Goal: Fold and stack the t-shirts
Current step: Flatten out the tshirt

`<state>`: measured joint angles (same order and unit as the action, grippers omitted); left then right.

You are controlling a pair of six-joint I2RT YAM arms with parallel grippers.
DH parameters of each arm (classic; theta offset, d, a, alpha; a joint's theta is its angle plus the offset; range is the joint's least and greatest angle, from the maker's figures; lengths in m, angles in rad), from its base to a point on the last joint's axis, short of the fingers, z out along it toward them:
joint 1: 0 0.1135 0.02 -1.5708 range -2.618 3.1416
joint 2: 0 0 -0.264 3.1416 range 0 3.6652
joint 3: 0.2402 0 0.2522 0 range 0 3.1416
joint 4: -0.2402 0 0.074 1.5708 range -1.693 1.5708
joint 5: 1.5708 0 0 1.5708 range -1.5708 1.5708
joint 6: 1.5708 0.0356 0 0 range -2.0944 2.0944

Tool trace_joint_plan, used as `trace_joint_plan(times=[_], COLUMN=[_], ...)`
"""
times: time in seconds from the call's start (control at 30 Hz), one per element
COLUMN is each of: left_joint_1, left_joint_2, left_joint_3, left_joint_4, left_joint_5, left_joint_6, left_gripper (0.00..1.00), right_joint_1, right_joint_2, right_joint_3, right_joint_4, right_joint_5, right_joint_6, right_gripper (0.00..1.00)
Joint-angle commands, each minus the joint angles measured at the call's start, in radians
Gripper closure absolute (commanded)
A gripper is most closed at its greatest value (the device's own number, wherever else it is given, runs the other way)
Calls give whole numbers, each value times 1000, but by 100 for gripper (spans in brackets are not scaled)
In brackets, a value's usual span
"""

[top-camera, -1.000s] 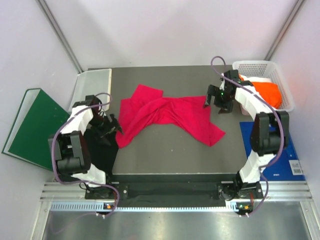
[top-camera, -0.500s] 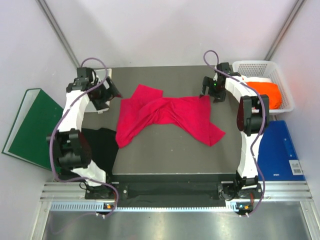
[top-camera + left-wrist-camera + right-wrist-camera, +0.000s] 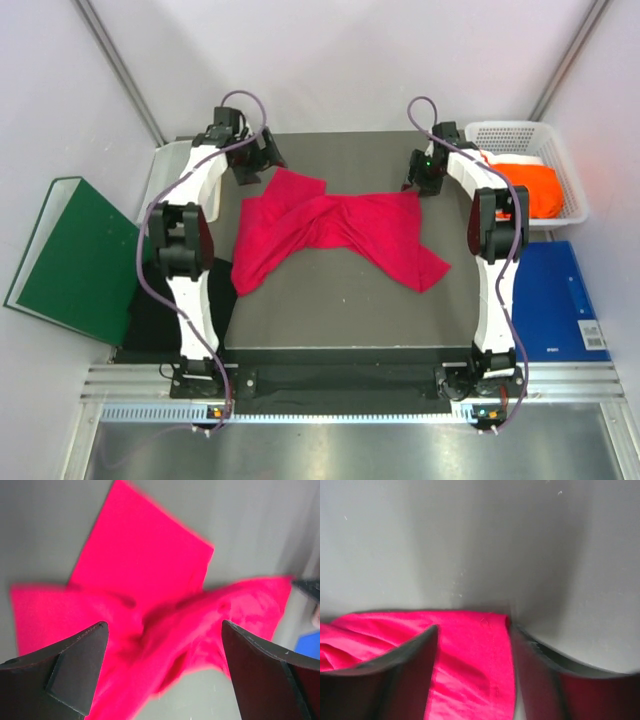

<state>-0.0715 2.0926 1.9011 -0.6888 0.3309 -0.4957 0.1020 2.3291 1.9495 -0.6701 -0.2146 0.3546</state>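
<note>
A crimson-pink t-shirt lies crumpled across the grey table. My left gripper hangs over the shirt's far left corner, open wide, with the pink cloth below and nothing between its fingers. At the shirt's far right corner my right gripper stands low. Its jaws are partly narrowed astride that hemmed corner, and a gap shows between them. A black t-shirt lies off the table's left side. An orange t-shirt sits in the white basket.
A dark green binder leans at the left wall. A white tray stands behind the left arm. A blue board lies to the right of the table, below the basket.
My left arm has swung from the black shirt up to the pink shirt's far left corner, opening wide. My right gripper has dropped onto the far right corner and its jaws have narrowed.
</note>
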Motion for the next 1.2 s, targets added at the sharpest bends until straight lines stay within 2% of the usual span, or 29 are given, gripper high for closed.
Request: trace_joint_plan(times=[0.0,0.03,0.13,0.23,0.33,0.43,0.67,0.8,1.03,1.17], left_joint_1=[-14,-17,-21,-19,-19,-19,25,56,64,64], left_joint_2=[136,180,249,302,339,321,149,54,-6,36], left_joint_3=[186,234,298,345,392,375,152,17,-169,-172], left_joint_4=[37,35,40,41,6,-9,17,-27,-2,3], left_joint_5=[-62,-73,-118,-154,-164,-174,-197,-245,-254,-213], left_joint_6=[0,8,16,25,39,58,77,91,80,74], left_gripper=[1,1,1,1,1,1,1,1,1,12], right_joint_1=[1,2,1,1,2,1,-1,1,1,1], right_joint_2=[59,65,67,50,26,1,-40,-53,-43,-43], right_joint_3=[17,17,11,-4,-34,-60,-101,-103,-93,-96], right_joint_4=[-20,-22,-34,-40,-42,-46,-39,-39,-34,-36], right_joint_5=[-34,-37,-45,-54,-54,-51,-54,-55,-68,-68], right_joint_6=[30,33,35,32,24,9,4,10,23,26], right_gripper=[53,61,76,88,95,100,100,100,100,100])
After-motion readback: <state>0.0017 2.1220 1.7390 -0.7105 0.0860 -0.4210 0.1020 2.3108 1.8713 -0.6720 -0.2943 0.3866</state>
